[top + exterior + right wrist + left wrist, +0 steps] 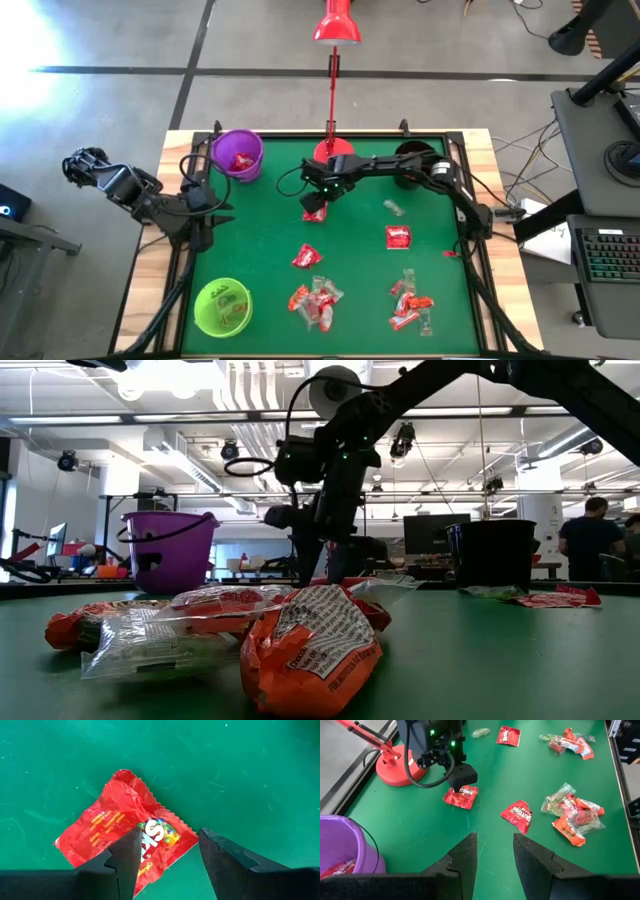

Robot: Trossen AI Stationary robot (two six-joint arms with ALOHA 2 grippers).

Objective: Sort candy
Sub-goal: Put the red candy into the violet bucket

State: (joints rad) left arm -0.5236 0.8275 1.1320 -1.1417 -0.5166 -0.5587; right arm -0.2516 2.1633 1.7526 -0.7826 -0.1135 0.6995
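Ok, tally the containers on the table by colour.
Purple bucket: 1
Green cup: 1
Black cup: 1
Total: 3

1. Right arm reaches in from the right edge of the table, stretched across the far side toward the middle.
2. Right gripper (314, 205) points straight down, low over the table, fingers partly open with nothing clamped between them.
3. Left arm sits folded at the table's left edge.
4. Left gripper (495, 851) hangs above the surface, fingers parted, holding nothing.
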